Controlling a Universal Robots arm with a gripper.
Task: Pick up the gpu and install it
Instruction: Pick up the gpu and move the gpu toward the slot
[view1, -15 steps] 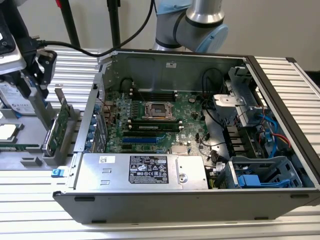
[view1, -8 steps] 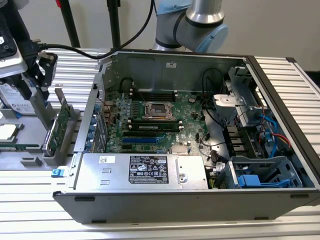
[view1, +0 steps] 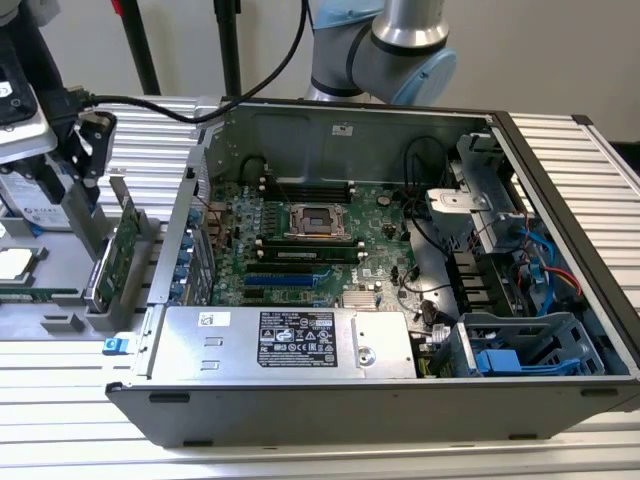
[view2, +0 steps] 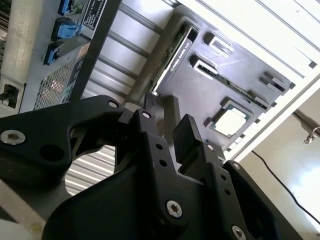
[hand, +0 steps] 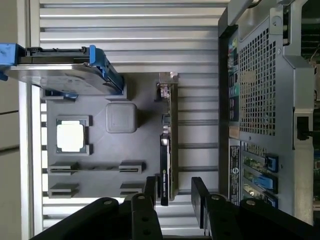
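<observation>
while the gpu (hand: 167, 145) stands on edge in the grey holder (hand: 100, 145) on the worktop (view1: 60, 400), just beside the open computer case (view1: 400, 250), the gripper (hand: 174, 184) hangs over it, jaws open, gripping nothing.

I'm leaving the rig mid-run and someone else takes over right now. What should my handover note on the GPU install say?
Gripper: open, one finger on each side of the gpu at its end, not closed on it.
The gpu: standing on edge in a slot of the gray parts tray, outside the open computer case, at the exterior view's left.
Done: gripper lined up on the card.
Left: the whole pick-up, and the install on the motherboard.
</observation>
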